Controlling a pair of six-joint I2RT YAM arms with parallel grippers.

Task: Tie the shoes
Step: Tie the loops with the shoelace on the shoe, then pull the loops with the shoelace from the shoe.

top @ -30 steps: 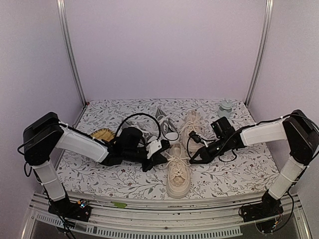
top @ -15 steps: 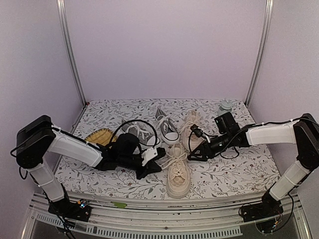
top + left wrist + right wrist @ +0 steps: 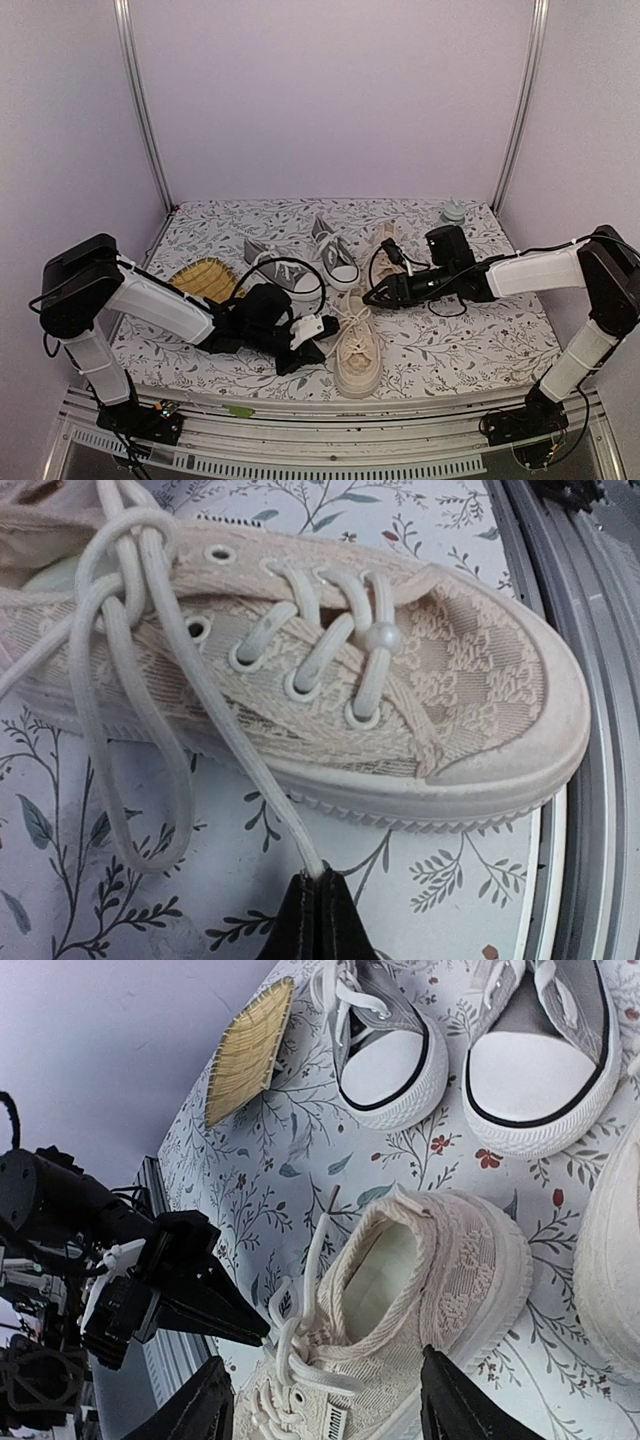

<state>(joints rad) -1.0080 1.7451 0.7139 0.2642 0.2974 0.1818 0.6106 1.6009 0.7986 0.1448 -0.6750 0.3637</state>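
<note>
The near cream shoe [image 3: 357,352] lies toe toward the table's front edge, its laces loosely knotted [image 3: 125,540]. My left gripper [image 3: 318,882] is shut on the end of one white lace [image 3: 215,730], low beside the shoe's left side [image 3: 318,338]. My right gripper [image 3: 325,1410] is open and hovers at the right side of the shoe's heel [image 3: 450,1280], its fingers apart on either side with nothing between them [image 3: 372,296]. The two grey shoes [image 3: 385,1050] [image 3: 545,1060] stand farther back. The other cream shoe [image 3: 385,245] lies behind the right gripper.
A yellow woven mat [image 3: 205,278] lies at the left behind my left arm. A small grey-green lidded pot [image 3: 453,212] stands at the back right corner. The metal front rail [image 3: 590,730] runs close to the cream shoe's toe.
My right gripper has opened and moved left and back, to the right side of the near cream shoe's heel. My left gripper, still shut on the lace, has drawn toward the front edge.
</note>
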